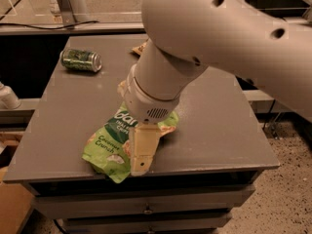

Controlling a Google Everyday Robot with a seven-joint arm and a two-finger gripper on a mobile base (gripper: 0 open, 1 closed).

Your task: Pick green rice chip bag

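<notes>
Observed: the gripper [140, 161] sits low at the front edge of the grey table [222, 123], pointing downward and lying over the right half of the green rice chip bag [103, 145]. It is open, not clamped on the bag.

The bag lies flat and crumpled near the table's front edge, left of centre, with its lower corner reaching the edge. Its upper right part is hidden under the wrist.

The bulky white arm [219, 28] reaches in from the upper right and blocks much of the table's middle and back.

Other items: a small green can [81, 60] lies on its side at the back left, well apart from the bag. A sliver of another snack bag [140, 47] shows at the back, mostly behind the arm. Drawer fronts [146, 209] run below the tabletop.
</notes>
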